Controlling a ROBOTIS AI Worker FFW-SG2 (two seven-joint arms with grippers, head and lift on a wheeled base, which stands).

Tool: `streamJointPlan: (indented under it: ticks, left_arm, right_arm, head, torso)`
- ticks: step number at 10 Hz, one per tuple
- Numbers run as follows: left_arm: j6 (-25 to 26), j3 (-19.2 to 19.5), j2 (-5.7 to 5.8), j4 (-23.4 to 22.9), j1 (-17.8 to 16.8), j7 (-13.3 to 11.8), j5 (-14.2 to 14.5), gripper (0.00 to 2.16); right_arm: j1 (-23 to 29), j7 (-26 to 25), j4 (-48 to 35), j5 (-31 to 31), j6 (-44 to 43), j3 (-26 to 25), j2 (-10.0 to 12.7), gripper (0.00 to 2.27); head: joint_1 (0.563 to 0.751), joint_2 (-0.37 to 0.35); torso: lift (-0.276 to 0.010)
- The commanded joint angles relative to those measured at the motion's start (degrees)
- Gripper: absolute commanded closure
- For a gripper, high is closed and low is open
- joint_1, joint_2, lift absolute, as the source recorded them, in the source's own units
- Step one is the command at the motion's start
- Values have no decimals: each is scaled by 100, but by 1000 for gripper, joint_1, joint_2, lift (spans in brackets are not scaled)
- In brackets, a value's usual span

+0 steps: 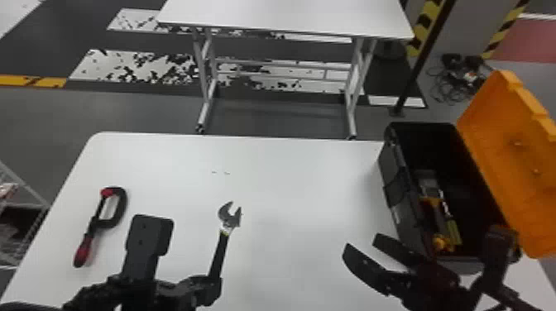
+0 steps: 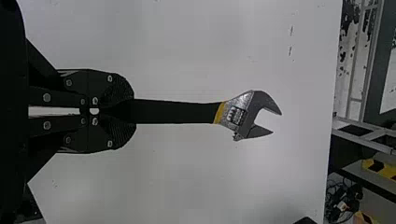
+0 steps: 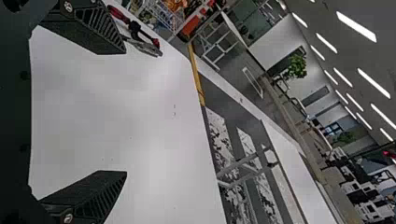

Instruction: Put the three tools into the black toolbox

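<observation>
Holding: left tool [image 2: 133, 111] clenched on the handle of the adjustable wrench [image 2: 173, 112], which is left of the black toolbox [image 1: 405, 211], long axis pointing mostly away from the robot. Right tool [image 1: 361, 241], spread and empty, is nearer the toolbox; rightward transfer, perhaps handover, seems next.

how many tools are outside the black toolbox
2: the red-handled clamp at the left of the white table, and the adjustable wrench in the left hand. Another could be hidden from view.
</observation>
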Motion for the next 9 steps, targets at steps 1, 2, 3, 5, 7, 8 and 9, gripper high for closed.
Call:
streamJointPlan:
  ticks: [1,2,3,5,7,8,9]
  left_arm:
    - [-27,-80,-16,-51,0,-10,45,1892]
    - [-27,-194,-7,-95,-9,-36,45,1892]
    - [-9,-300,-7,-113,-53,-36,37,1892]
    - [44,-616,-7,-122,-114,25,-122,1892]
    - [44,-836,-7,-130,-114,78,-350,1892]
    - [26,-853,-7,-122,-114,78,-350,1892]
    - [9,-862,-7,-104,-114,78,-341,1892]
  right_arm:
    - [-93,-43,33,232,51,237,71,83]
    - [-189,-52,104,311,156,386,97,83]
    - [-277,-79,121,373,350,571,115,83]
    - [-347,-210,104,425,508,1002,106,83]
    - [-418,-272,218,601,314,1327,124,83]
    - [-470,-272,306,671,209,1397,185,83]
    - [-514,-281,358,689,191,1441,203,83]
  head:
    - [695,-29]
    - [695,-23]
    - [695,-13]
    - [695,18]
    - [695,50]
    - [695,68]
    - [695,84]
  torso:
    - [-51]
    - [-51]
    - [-51]
    - [-51]
    - [-51]
    - [-51]
    - [-51]
